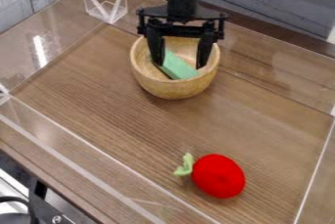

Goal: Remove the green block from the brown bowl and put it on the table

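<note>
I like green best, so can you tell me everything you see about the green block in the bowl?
The green block is a flat, plain, light mint-green bar, smooth like painted wood or foam. It lies slanted inside the brown bowl. The open pincer points straight down over it, one finger on each side. Whether the fingers touch it cannot be told; part of it is hidden behind them.

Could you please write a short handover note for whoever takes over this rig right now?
Gripper: open, pointing down into the brown bowl, fingers straddling the green block; no grip yet.
Green block: lying inside the bowl.
Bowl: on the table, toward the far side.
Red plush fruit: near the front, not part of the job.
Done: approach only.
Left: close on the block, lift it out, set it on the table.
</note>
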You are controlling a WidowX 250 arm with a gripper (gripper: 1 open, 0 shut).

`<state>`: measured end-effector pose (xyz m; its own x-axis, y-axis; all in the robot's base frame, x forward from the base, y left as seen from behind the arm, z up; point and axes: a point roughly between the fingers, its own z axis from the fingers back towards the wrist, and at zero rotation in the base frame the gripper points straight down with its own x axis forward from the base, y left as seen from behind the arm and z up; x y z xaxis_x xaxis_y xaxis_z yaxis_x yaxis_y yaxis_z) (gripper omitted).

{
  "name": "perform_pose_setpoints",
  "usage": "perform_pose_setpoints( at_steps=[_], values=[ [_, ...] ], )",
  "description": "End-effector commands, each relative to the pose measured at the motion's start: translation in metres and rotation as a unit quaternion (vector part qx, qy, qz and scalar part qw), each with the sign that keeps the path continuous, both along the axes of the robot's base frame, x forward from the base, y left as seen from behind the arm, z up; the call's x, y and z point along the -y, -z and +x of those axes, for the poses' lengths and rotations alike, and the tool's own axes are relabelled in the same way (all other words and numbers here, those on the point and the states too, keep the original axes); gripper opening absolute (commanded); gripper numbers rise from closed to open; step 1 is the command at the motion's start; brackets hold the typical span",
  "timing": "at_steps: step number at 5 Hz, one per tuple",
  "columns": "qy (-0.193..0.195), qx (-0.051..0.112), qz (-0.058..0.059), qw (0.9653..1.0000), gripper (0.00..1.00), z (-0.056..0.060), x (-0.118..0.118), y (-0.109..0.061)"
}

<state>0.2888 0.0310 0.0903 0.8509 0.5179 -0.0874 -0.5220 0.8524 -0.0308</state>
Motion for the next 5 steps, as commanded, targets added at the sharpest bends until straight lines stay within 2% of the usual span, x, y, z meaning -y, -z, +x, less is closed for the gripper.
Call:
perform_pose_setpoints(
  at_steps=[1, 2, 3, 5],
  values=[
    [-0.083, 0.027, -0.003, 0.9962, 1.00, 0.007, -0.008, 0.000],
    [-0.148, 0.034, -0.007, 0.9884, 1.00, 0.010, -0.013, 0.007],
    [-0.193, 0.041, -0.007, 0.9804, 1.00, 0.015, -0.015, 0.013],
    [-0.234, 0.054, -0.001, 0.9708, 1.00, 0.024, -0.017, 0.019]
  ],
)
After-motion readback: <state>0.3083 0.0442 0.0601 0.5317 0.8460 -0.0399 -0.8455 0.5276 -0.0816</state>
